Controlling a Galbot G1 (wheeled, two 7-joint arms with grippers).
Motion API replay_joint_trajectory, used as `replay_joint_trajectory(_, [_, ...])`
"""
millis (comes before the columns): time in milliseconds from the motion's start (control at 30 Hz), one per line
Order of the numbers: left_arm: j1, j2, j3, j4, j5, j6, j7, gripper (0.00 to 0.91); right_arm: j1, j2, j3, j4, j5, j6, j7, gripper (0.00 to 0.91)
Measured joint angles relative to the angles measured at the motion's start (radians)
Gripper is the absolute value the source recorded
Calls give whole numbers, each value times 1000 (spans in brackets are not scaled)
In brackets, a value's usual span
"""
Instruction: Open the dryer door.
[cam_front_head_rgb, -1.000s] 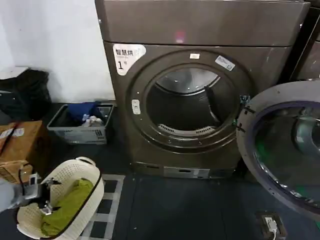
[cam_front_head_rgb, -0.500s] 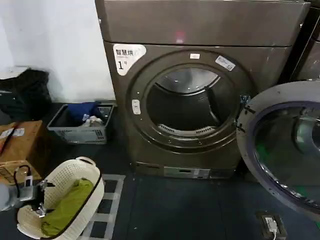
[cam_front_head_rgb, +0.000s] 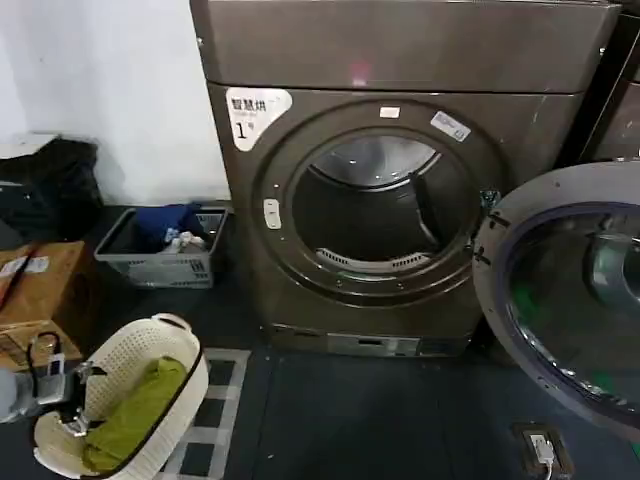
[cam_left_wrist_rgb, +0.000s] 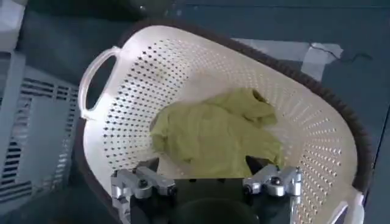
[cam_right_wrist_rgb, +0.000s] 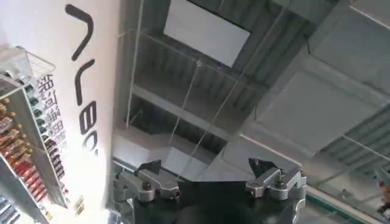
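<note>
The dryer (cam_front_head_rgb: 400, 60) is a brown-grey front loader with a white "1" label (cam_front_head_rgb: 255, 110). Its round drum opening (cam_front_head_rgb: 375, 210) is uncovered. The dryer door (cam_front_head_rgb: 570, 300) stands swung out to the right on its hinge, with its grey inner face and dark glass turned toward me. My left gripper (cam_front_head_rgb: 70, 400) hangs low at the left, far from the door, over a white basket (cam_left_wrist_rgb: 304, 134). It is open (cam_left_wrist_rgb: 204, 163), with nothing between its fingers. My right gripper (cam_right_wrist_rgb: 205, 164) points up at the ceiling, open and empty.
The white basket (cam_front_head_rgb: 160, 345) holds a green cloth (cam_front_head_rgb: 135, 410). A grey crate (cam_front_head_rgb: 160, 262) with blue laundry sits by the wall, with a cardboard box (cam_front_head_rgb: 40, 290) and a black bag (cam_front_head_rgb: 50, 180) farther left. A neighbouring machine (cam_front_head_rgb: 620, 110) stands at the right. A floor socket (cam_front_head_rgb: 540, 450) lies below the door.
My left gripper has drawn back slightly toward the lower left edge beside the basket. The dryer door has stayed swung out.
</note>
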Motion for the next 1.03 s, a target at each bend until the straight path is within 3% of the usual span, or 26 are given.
replay_joint_trajectory(1033, [6,1,1,23,5,-20,21,907,0,6,-1,8,0,1,0,907])
